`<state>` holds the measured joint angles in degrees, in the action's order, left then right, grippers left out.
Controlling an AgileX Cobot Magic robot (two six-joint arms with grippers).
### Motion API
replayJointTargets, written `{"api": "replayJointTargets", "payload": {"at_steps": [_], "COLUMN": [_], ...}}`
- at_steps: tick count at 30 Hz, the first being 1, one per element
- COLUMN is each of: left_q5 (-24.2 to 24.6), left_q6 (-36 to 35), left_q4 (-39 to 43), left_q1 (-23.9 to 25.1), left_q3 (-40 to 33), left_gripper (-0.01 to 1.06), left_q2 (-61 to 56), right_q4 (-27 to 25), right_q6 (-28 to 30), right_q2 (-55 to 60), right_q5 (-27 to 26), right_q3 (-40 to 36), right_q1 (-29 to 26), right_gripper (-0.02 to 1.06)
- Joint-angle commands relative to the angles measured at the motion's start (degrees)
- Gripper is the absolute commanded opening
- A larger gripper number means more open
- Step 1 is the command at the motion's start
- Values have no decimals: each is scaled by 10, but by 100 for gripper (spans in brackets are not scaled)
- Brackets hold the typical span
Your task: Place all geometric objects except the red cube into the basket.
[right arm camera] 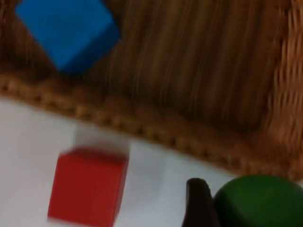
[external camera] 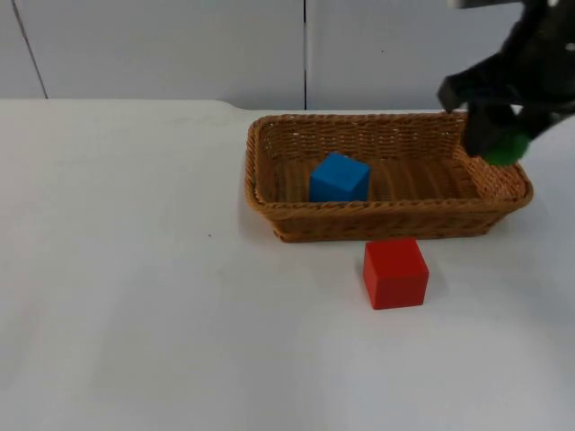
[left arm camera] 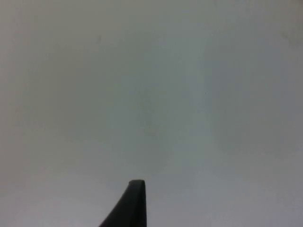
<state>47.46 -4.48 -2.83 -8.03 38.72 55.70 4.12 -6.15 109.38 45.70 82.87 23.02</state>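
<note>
The right gripper (external camera: 499,144) hung over the right end of the wicker basket (external camera: 269,153), its fingers clamped on a green piece (external camera: 508,148) held above the rim. A blue cube (external camera: 340,178) lay inside the basket, left of its middle. The red cube (external camera: 395,272) stood on the white table (external camera: 135,296) just in front of the basket's near wall. The left arm waited over bare table; whether the left gripper (left arm camera: 135,203) was apart or together could not be told.

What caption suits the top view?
Right pincer carries a green object above the basket holding a blue cube.
</note>
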Motion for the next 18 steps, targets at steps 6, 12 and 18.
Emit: {"api": "replayJointTargets", "payload": {"at_steps": [6,12,18], "left_q5": [-3,-5,-6], "left_q6": [0,0,0], "left_q4": [4,12,14], "left_q1": [2,2,2], "left_q3": [-2,-2,-2], "left_gripper": [105,105,105], "left_q2": [-3,-3,-3], "right_q4": [2,2,6], "right_q6": [6,6,6], "right_q2": [128,173,189], "right_q5": [-15,-56,-75], "right_q3": [131,146,146], "right_q1": [-5,-5,-5], "right_gripper": [2,17,48]}}
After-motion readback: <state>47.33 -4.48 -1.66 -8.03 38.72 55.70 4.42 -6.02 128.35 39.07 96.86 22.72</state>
